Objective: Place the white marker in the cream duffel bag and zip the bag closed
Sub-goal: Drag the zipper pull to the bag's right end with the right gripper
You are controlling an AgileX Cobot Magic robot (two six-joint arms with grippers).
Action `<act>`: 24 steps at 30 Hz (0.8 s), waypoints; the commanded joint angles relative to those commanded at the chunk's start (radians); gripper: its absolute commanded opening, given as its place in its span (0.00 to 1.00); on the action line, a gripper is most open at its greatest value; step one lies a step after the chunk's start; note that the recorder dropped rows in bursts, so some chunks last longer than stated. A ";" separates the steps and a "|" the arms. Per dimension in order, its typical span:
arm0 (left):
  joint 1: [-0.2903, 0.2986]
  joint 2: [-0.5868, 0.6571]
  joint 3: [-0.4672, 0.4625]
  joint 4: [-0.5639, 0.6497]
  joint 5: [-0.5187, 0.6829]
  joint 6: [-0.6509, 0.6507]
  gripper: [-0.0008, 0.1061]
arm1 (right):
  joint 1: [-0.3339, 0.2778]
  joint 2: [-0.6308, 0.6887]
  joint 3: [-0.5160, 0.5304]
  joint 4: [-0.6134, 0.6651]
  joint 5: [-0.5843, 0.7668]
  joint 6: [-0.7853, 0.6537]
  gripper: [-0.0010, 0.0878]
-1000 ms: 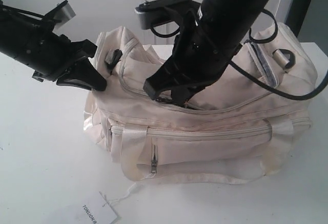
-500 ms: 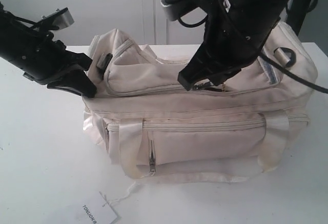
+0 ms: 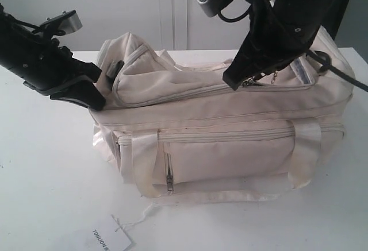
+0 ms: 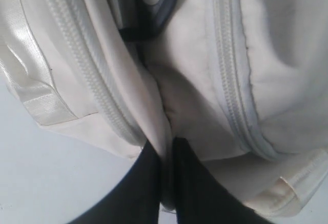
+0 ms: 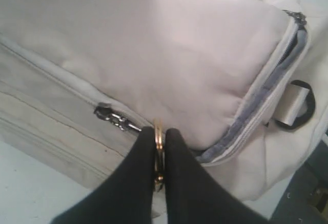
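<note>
Right jaws hauled ring [image 5: 158,149] rightward; zipper [image 5: 279,75] ahead open.

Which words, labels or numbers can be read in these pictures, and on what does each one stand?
"TONLION": on the white paper tag lying on the table in front of the cream duffel bag; the small sign after it is too blurred to read.
No other text shows in any view.

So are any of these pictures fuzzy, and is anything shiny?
Left wrist view: a bit soft, since the cream duffel bag sits very close; its webbing strap shines. Right wrist view: sharper, and the gold ring glints in the right gripper. Exterior view: even light, a faint shadow under the bag.
</note>
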 joint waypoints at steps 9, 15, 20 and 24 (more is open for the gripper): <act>0.000 0.000 0.000 0.000 0.000 0.000 0.01 | -0.017 0.000 0.000 -0.038 0.000 0.026 0.01; 0.000 0.000 0.000 0.000 0.000 0.000 0.01 | -0.095 0.000 0.000 -0.038 0.000 0.057 0.01; 0.000 0.000 0.000 0.000 0.000 0.000 0.01 | -0.158 0.000 0.000 -0.038 0.000 0.059 0.01; 0.000 0.000 0.000 0.000 0.000 0.000 0.01 | -0.199 0.000 0.000 -0.038 0.000 0.059 0.01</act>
